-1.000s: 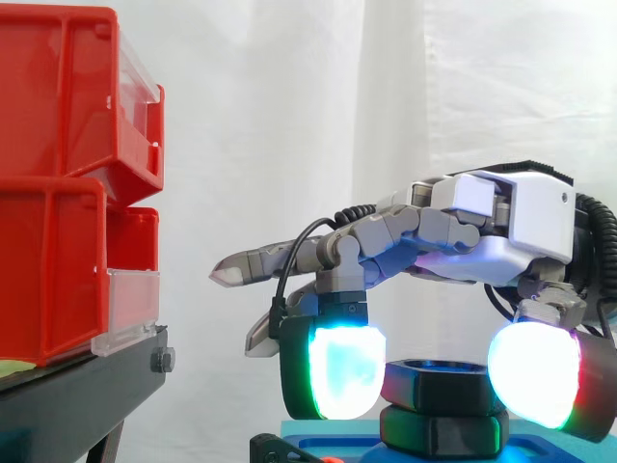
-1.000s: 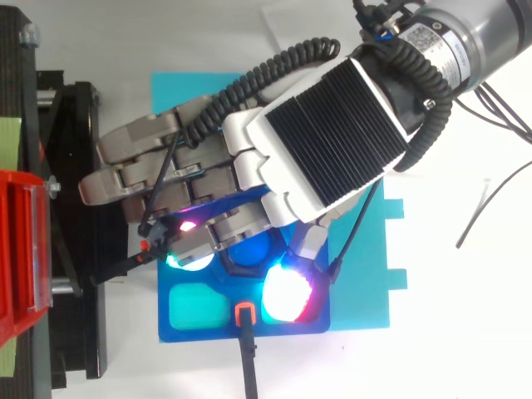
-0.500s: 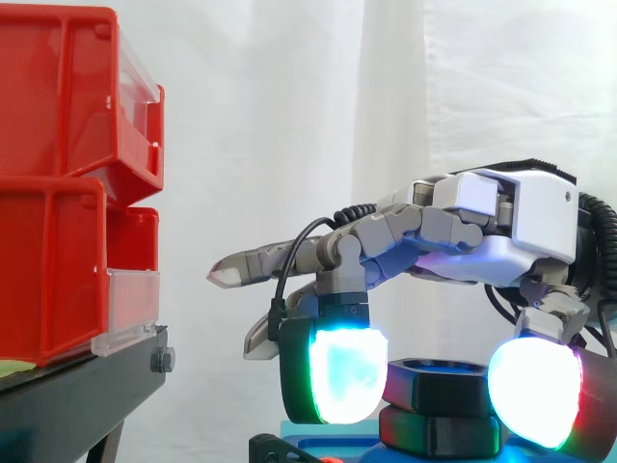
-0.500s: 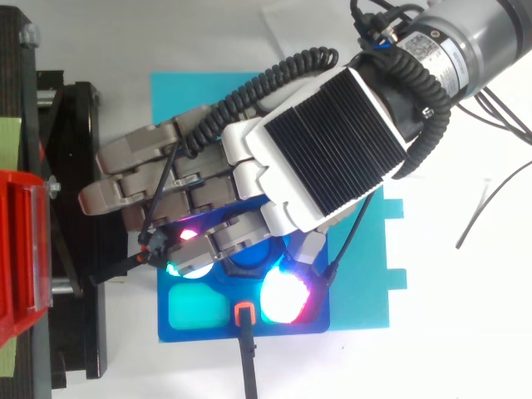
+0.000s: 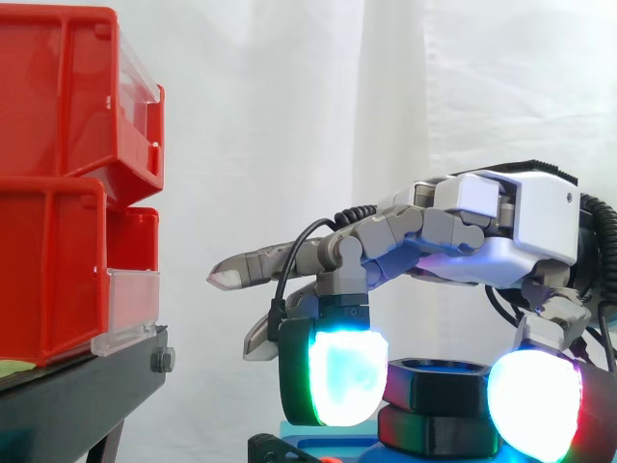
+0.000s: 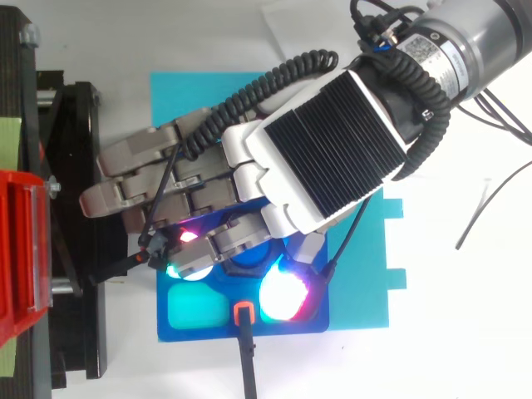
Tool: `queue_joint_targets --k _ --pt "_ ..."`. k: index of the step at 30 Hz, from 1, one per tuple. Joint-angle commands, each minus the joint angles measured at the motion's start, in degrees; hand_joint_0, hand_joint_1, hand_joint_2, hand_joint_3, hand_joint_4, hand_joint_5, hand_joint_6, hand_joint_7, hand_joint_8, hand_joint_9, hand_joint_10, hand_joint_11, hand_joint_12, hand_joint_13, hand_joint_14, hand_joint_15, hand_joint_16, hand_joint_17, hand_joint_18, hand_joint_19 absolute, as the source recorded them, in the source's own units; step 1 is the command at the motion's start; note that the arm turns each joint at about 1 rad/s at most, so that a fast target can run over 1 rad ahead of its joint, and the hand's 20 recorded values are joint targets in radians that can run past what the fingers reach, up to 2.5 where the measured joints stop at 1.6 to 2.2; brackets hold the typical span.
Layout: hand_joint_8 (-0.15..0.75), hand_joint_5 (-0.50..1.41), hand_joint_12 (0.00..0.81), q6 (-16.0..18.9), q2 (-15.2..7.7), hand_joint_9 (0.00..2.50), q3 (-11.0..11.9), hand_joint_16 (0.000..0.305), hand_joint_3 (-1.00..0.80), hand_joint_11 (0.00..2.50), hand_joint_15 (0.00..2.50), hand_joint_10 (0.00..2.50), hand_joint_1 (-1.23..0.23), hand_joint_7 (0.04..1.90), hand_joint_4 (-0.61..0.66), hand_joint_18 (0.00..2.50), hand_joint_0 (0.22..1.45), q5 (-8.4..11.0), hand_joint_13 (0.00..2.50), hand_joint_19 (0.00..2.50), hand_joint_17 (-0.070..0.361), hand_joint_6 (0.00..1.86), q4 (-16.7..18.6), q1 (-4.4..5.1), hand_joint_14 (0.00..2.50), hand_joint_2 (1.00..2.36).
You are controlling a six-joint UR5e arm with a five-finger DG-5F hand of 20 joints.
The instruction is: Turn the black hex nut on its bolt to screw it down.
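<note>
Step in hand: turning the nut down its thread, mid-grip.

Hand (image 5: 501, 217) comes in from the right, palm down, above the black hex nut (image 5: 434, 378). The thumb and an opposing finger are bent downward and their glowing pads (image 5: 337, 381) flank the nut on opposite sides. In the side view both pads look to be touching its flats, so I judge the hand closed in a pinch on the nut. The other fingers reach out straight toward the red bins (image 5: 58, 183) on the black stand (image 5: 77, 395), well clear of the work.

Nut position: under the bent index finger, between the two pads. It sits just above a second black hex-shaped piece (image 5: 434, 434), with only a thin gap showing. The bolt itself is hidden. From above, the hand (image 6: 324, 141) covers the nut, and the pads glow over the blue fixture (image 6: 191, 332), which lies on a cyan mat (image 6: 357, 283) on the white tabletop (image 6: 465, 332).

Judgement: little travel seems left.

Next move calls for rotating the wrist with pinch pressure held even, then releasing and re-gripping for a fresh turn.

Risk: pads sliding off the flats.
</note>
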Motion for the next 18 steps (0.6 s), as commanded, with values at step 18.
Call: queue_joint_targets --k 18 --pt "0.29 -0.17 0.353 0.0 0.02 0.56 -0.1 0.053 -0.5 0.32 0.05 0.01 -0.83 1.07 0.31 0.24 0.54 0.0 0.28 0.17 0.12 0.59 -0.1 0.02 0.0 1.0"
